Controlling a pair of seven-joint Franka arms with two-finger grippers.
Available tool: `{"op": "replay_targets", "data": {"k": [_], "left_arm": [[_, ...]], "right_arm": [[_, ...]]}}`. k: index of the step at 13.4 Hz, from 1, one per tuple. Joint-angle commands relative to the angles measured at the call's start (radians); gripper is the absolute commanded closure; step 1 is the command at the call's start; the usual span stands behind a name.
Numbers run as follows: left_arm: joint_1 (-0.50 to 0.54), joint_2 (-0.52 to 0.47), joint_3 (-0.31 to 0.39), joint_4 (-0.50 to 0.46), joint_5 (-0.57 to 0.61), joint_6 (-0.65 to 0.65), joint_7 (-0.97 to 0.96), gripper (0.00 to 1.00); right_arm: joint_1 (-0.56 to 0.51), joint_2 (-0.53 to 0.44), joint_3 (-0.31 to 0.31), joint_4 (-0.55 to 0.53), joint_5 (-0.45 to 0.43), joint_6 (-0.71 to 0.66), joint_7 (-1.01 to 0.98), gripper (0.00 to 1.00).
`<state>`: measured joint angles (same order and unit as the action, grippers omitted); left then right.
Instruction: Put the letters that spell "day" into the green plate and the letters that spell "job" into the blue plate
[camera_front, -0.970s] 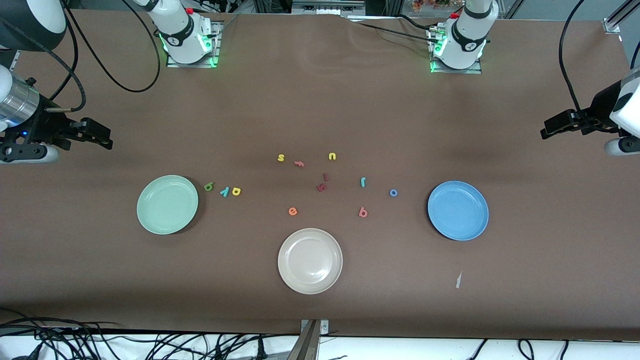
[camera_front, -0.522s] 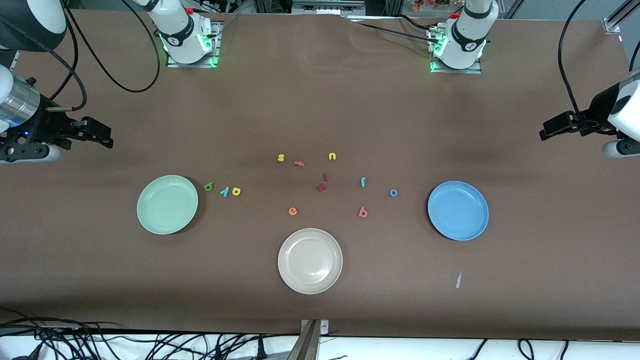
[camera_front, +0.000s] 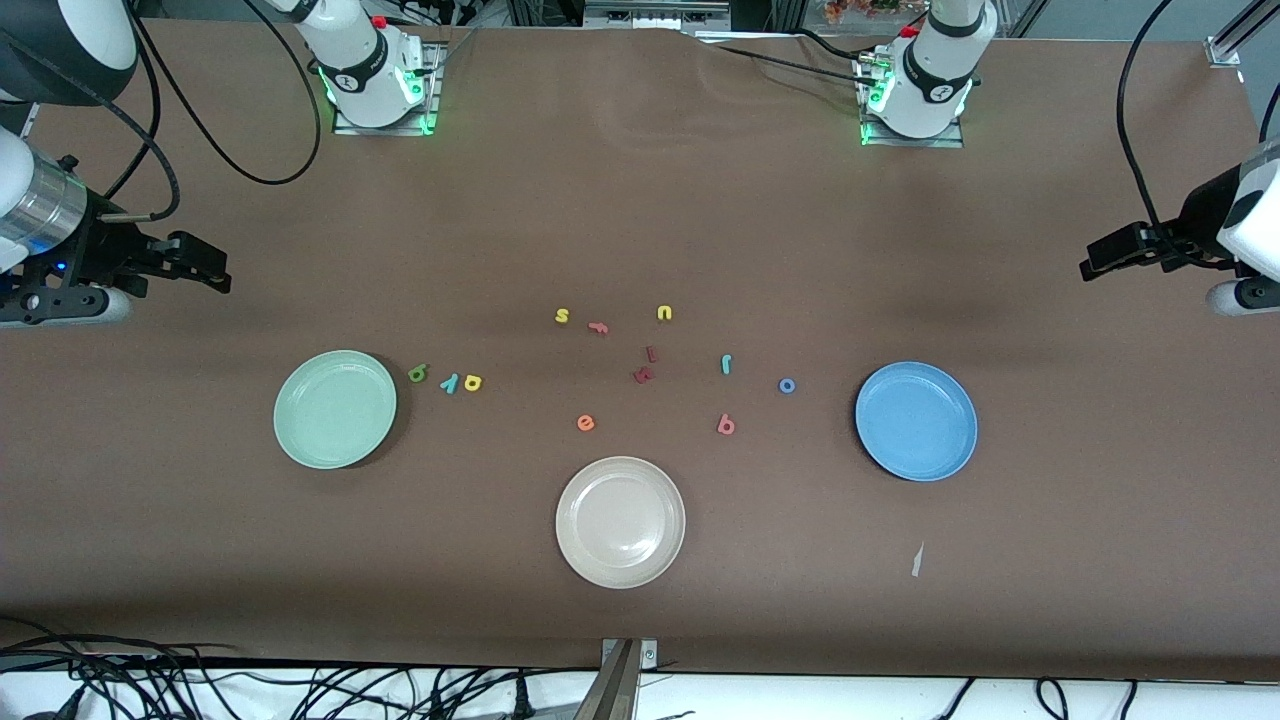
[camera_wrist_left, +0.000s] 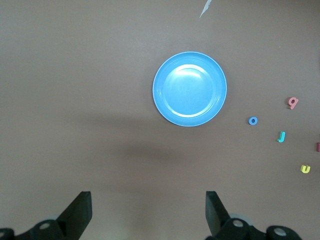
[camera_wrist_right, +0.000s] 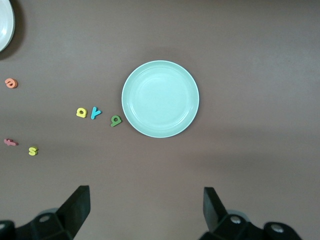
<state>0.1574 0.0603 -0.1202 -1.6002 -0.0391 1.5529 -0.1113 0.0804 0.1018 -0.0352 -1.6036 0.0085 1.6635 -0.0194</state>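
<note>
Right gripper (camera_front: 205, 268): fingers spread wide, empty, above bare table at its arm's end.
Pale mint-green round plate (camera_front: 335, 408): empty.
Olive d (camera_front: 418, 373), teal y (camera_front: 450, 382), yellow a (camera_front: 473, 381): foam letters in a row beside it.
Teal j (camera_front: 727, 364), blue ring o (camera_front: 787, 385), salmon b (camera_front: 726, 425): loose on the table near the blue plate.
Medium-blue round plate (camera_front: 916, 420): empty.
Left gripper (camera_front: 1100, 258): fingers wide apart, empty, above its end.

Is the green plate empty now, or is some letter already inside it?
Empty. The green plate shows only its bare surface; the green d, teal y and yellow a lie on the table beside it.
</note>
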Motion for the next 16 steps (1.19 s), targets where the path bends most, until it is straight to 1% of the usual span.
{"op": "replay_targets", "data": {"k": [1,16], "left_arm": [[0.007,0.009,-0.009,0.022,0.005,-0.004,-0.004,0.0],[0.007,0.009,-0.01,0.022,0.005,-0.004,-0.002,0.0]], "right_arm": [[-0.004,-0.011,0.001,-0.009,0.021,-0.01,-0.02,0.0],[-0.004,-0.013,0.001,-0.012,0.019,-0.022,-0.022,0.0]]}}
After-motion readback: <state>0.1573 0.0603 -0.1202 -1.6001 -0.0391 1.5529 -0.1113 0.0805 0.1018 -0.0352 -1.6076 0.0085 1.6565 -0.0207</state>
